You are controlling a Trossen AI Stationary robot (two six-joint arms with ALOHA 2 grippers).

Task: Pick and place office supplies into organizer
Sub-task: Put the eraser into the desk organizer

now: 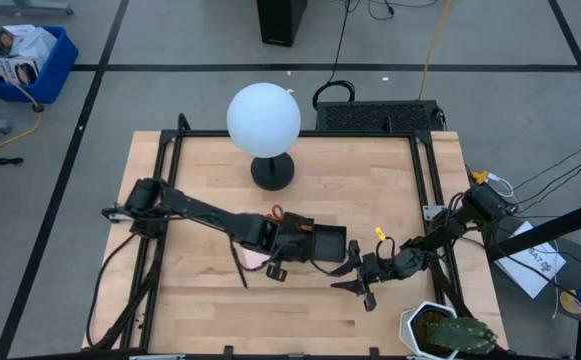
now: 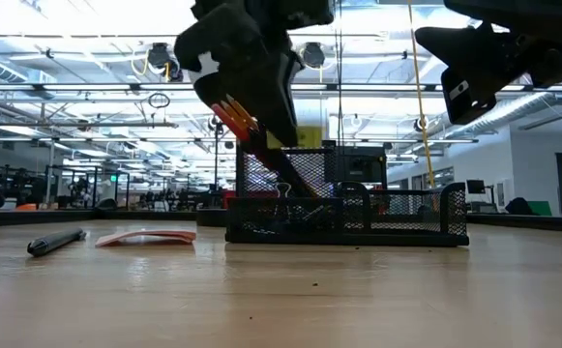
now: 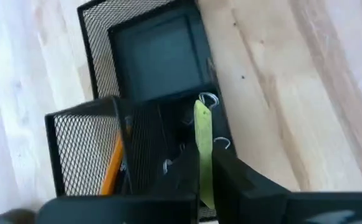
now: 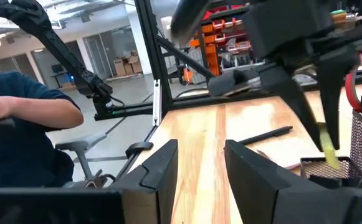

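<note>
The black mesh organizer [image 3: 149, 56] sits mid-table [image 1: 330, 242], with orange pencils [image 3: 112, 165] and red scissors handles [image 4: 350, 87] standing in its tall part and small clips [image 3: 209, 99] in a low compartment. My left gripper [image 3: 202, 171] hovers over it, shut on the yellow-green piece [image 3: 202, 124]. My right gripper [image 4: 199, 158] is open, level above the table just right of the organizer [image 1: 358, 275], touching nothing. A black pen [image 2: 56, 242] and the pink sticky-note pad [image 2: 145, 237] lie flat on the table left of the organizer. My left gripper pinches the yellow-green piece between its two fingers [image 3: 230, 177], coming from above and slanting down. The free end [image 3: 200, 109] sticks out past the fingertips. In the right wrist view the piece [image 4: 329, 152] hangs below the fingers, just over the organizer's rim.
The white globe lamp [image 1: 263, 118] on its round black base stands behind the organizer. A potted plant [image 1: 448, 330] sits at the near right corner. A person's sleeve and hand [image 4: 25, 118] show beyond the table. Bare wood lies along the table's near side.
</note>
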